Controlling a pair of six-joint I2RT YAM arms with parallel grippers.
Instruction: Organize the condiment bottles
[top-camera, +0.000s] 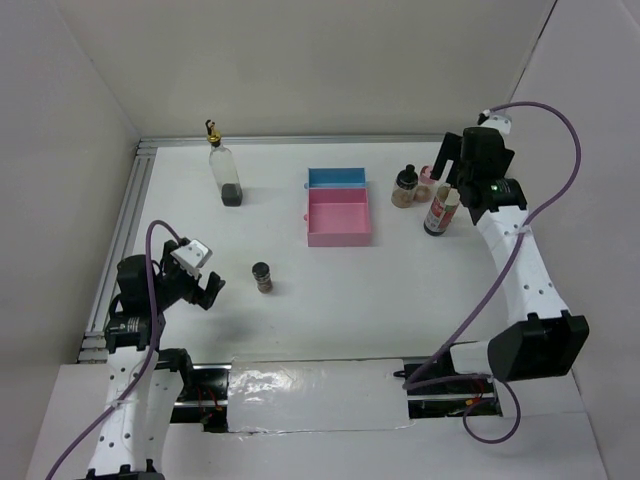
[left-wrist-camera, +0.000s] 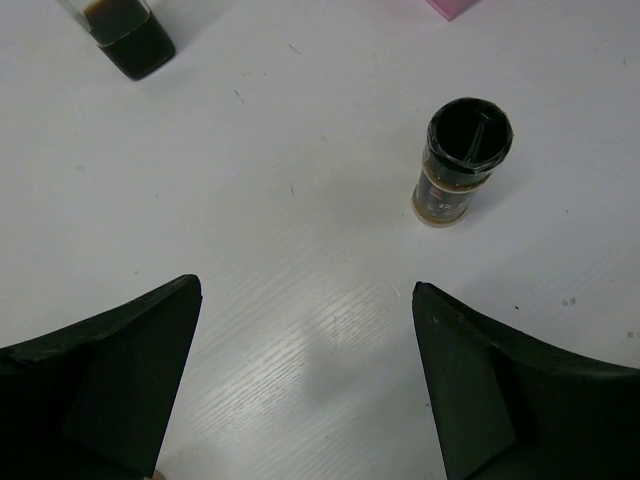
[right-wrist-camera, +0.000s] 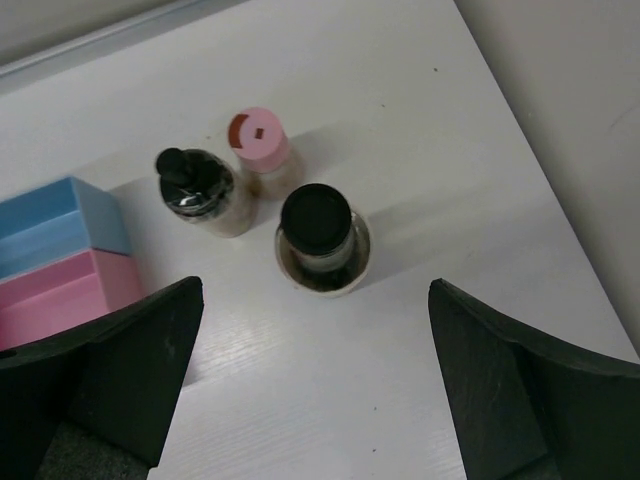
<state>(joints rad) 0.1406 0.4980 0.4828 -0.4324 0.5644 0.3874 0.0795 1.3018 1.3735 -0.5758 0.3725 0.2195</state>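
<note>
Table (top-camera: 420, 290): white, walled on three sides. Pink tray (top-camera: 338, 240) sits at centre rear, with the blue tray (top-camera: 336, 178) touching its far side. Left tool (left-wrist-camera: 306, 288): fingers apart, holding nothing, low over the near left of the table. Right tool (right-wrist-camera: 315, 285): fingers apart, holding nothing, above the cluster at the rear right. Pourer bottle (top-camera: 228, 170): upright at the rear left, dark liquid in its base, well apart from everything else. Red-label bottle (top-camera: 440, 210): upright right of the trays, black cap, just ahead of the right tool's gap and touched by neither finger. Dark-lidded jar (top-camera: 263, 277): upright and alone, just ahead and right of the left tool. Second jar (right-wrist-camera: 200, 190): upright between blue tray and red-label bottle. Pink shaker (right-wrist-camera: 260, 143): upright, just beside the second jar, behind the red-label bottle.
</note>
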